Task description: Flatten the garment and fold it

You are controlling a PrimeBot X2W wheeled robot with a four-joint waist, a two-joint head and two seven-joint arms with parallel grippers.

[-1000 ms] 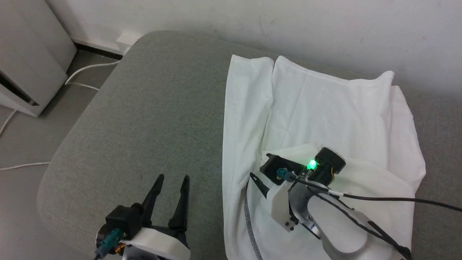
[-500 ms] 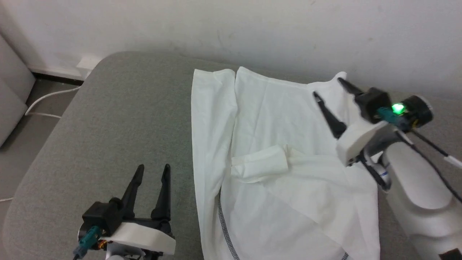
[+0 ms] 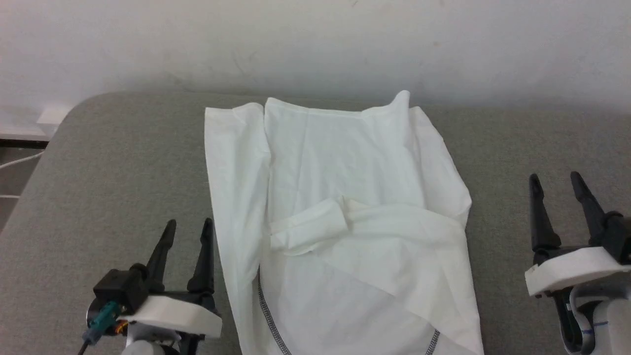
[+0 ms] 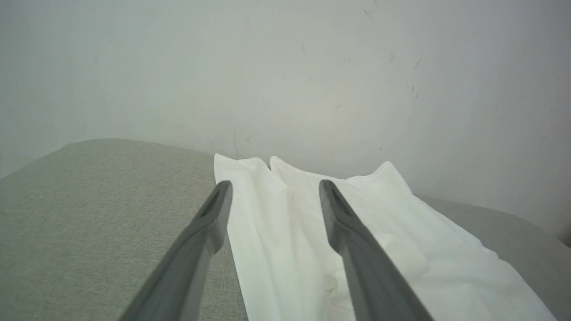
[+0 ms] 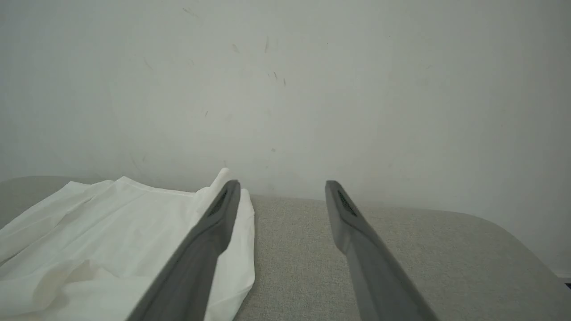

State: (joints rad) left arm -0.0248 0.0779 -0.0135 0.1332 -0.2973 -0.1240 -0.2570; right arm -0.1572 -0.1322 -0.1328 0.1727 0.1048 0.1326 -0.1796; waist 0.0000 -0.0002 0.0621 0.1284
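Spanning the background, a pale wall (image 3: pixel 315 44) rises behind a grey upholstered surface (image 3: pixel 123 172) with a rounded left corner. On this surface the garment (image 3: pixel 345 162) lies spread lengthwise at the middle. Its far edge is near the wall and its near end runs off the lower edge of the head view.

My left gripper (image 3: pixel 189 224) hovers at lower left, just beside the garment's left edge. Its fingers point toward the wall, parted and holding nothing. My right gripper (image 3: pixel 554 177) is at lower right over bare grey fabric, apart from the garment's right edge. Its fingers also point toward the wall, spread wide and empty. In the left wrist view the cloth (image 4: pixel 276 249) lies between and beyond my fingers. In the right wrist view it (image 5: pixel 111 214) lies to the left of them.

A sleeve (image 3: pixel 308 230) is laid across the body from the right, its cuff end resting near mid-width. The garment's left side forms a long narrow strip. Dark zigzag stitching (image 3: pixel 268 315) shows along seams near the lower edge.
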